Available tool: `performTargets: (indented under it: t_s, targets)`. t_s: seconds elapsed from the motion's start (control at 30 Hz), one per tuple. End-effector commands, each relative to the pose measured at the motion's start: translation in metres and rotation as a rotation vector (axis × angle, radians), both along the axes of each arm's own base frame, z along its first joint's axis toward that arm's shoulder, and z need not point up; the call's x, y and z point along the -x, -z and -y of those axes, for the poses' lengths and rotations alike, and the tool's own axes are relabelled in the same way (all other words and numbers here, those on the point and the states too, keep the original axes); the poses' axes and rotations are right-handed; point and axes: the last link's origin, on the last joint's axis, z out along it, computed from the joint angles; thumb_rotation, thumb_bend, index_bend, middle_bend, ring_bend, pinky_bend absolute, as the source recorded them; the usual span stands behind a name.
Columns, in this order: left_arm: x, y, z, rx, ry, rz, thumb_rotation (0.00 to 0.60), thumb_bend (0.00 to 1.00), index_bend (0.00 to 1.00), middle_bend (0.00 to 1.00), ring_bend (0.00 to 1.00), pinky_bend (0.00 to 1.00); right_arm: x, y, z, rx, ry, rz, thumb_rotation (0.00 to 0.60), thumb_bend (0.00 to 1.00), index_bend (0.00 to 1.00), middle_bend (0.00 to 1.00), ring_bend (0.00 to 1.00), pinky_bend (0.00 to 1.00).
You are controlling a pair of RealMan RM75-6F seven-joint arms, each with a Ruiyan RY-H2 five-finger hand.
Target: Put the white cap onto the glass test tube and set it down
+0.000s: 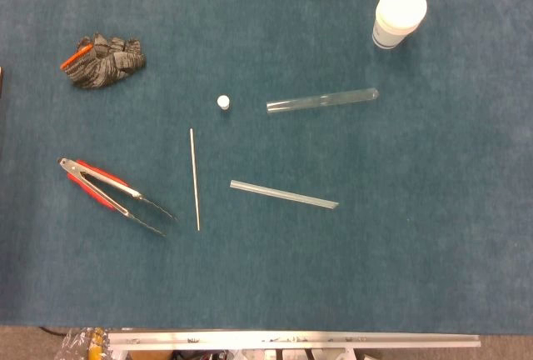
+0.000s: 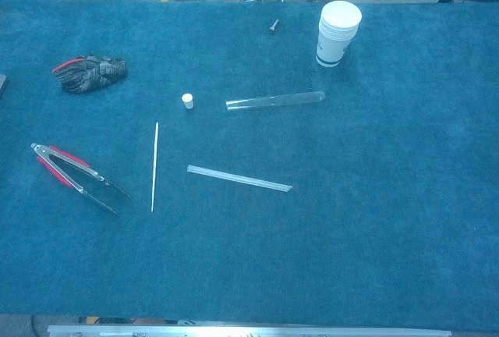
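Neither hand shows in either view, so their state cannot be told. The glass test tube [image 1: 322, 99] lies flat on the blue surface [image 1: 416, 235], long axis running left-right, open mouth toward the white cap [image 1: 223, 102] just off that end

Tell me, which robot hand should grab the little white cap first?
Probably the left. Neither hand shows yet, but the small white plastic cap lies left of the clear glass test tube, whose open end faces it, leaving the tube for the right hand.
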Motion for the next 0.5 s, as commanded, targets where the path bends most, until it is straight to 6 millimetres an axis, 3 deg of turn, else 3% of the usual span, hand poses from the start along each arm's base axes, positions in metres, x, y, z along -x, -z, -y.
performTargets:
  t_s: [0.03, 0.5]
  targets:
    - [0.000, 0.001, 0.000, 0.002, 0.001, 0.001, 0.600, 0.29, 0.28, 0.31, 0.23, 0.20, 0.000, 0.001, 0.000, -0.004, 0.000, 0.000, 0.600, 0.35, 0.21, 0.20, 0.07, 0.25]
    - [0.001, -0.004, 0.003, -0.005, 0.004, 0.013, 0.600, 0.29, 0.28, 0.31, 0.23, 0.20, -0.014, 0.011, 0.011, -0.061, -0.044, 0.034, 0.600, 0.35, 0.21, 0.20, 0.07, 0.25]
